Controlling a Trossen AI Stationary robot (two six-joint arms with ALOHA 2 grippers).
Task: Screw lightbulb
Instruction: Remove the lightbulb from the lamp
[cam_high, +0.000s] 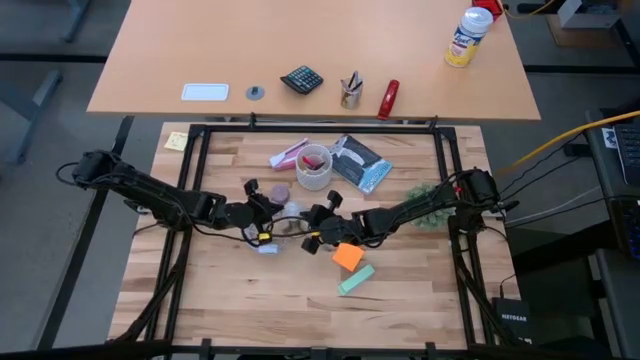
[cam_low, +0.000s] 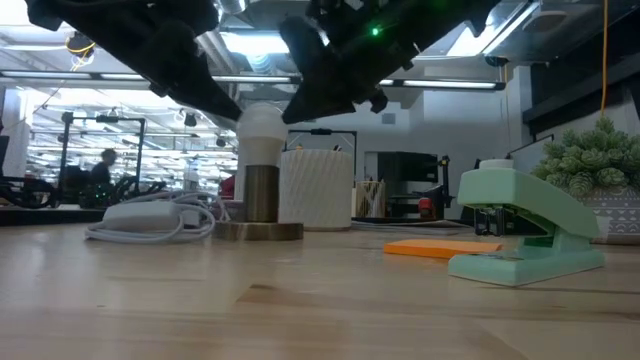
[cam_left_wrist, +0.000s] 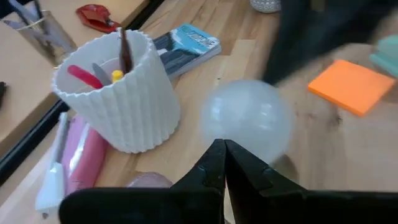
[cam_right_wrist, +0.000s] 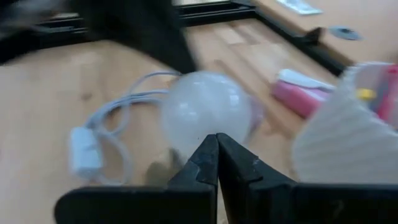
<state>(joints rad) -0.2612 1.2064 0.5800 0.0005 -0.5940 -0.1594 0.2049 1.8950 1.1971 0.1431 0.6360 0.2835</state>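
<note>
Your left hand: fingers pressed together, empty, just short of lightbulb. Your right hand: same, opposite side. Low view alone shows you lightbulb seated upright in brass socket on desk, beside ribbed cup.

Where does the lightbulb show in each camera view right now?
High view: lightbulb at table centre, between the left gripper and right gripper.
Low view: lightbulb on a brass socket, left of the white cup.
Left wrist view: centre, beside the cup.
Right wrist view: centre.
Shared landmark: the ribbed white cup.
</note>
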